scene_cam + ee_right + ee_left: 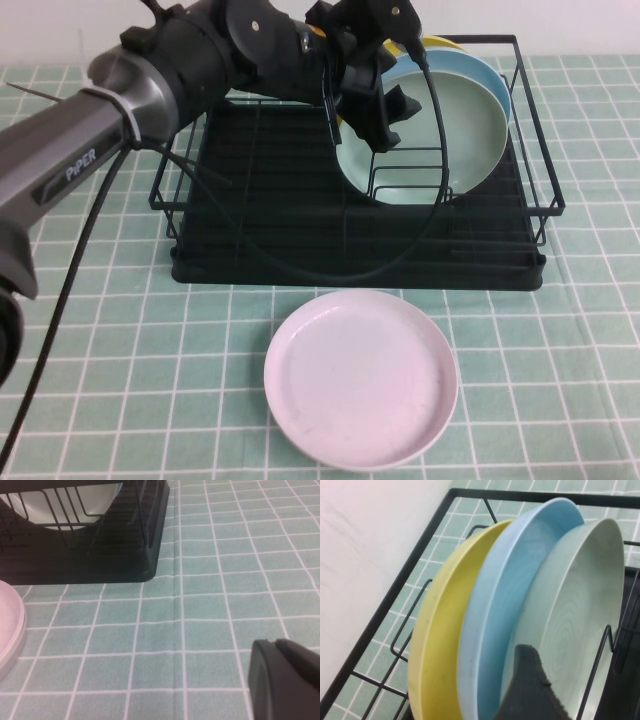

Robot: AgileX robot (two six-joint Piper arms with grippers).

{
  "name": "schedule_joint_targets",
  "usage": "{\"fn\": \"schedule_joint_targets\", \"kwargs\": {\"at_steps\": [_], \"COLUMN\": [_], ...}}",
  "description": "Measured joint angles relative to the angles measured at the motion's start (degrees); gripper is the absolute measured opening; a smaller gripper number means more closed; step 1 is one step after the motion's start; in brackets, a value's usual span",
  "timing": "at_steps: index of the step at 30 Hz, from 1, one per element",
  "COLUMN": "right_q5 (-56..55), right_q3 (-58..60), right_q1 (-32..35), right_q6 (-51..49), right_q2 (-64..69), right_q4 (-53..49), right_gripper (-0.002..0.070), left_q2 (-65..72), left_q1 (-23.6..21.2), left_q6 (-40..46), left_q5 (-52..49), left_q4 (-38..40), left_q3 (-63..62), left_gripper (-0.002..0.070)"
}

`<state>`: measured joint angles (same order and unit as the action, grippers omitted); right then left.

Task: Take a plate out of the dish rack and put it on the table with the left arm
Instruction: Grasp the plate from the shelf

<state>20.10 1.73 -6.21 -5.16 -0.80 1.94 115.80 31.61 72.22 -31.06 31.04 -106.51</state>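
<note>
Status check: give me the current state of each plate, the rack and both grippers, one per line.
Round pale mint-green plate: on edge in the rack, frontmost.
Light blue plate: on edge behind it.
Yellow plate: on edge, rearmost.
Pale pink plate: flat on the tiled table.
Black wire dish rack: holds three plates.
Left gripper: at the mint plate's rim.
Right gripper: low over the table, away from the rack.
</note>
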Motion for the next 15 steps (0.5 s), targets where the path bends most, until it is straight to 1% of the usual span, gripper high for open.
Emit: {"fn": "schedule_joint_targets", "kwargs": {"at_steps": [15], "right_q5": [0.00], "right_q3": [0.00], "right_q1": [0.00], "right_q6": [0.00], "right_q2": [0.00], "right_q4": [0.00], "right_gripper": [-0.0018], "left_q2": [2.76], "left_q1": [0.00], "left_q6": [0.12], "left_q5": [4.86], "left_q4": [0.81], "left_q3": [0.00], "left_gripper": [0.0420]}}
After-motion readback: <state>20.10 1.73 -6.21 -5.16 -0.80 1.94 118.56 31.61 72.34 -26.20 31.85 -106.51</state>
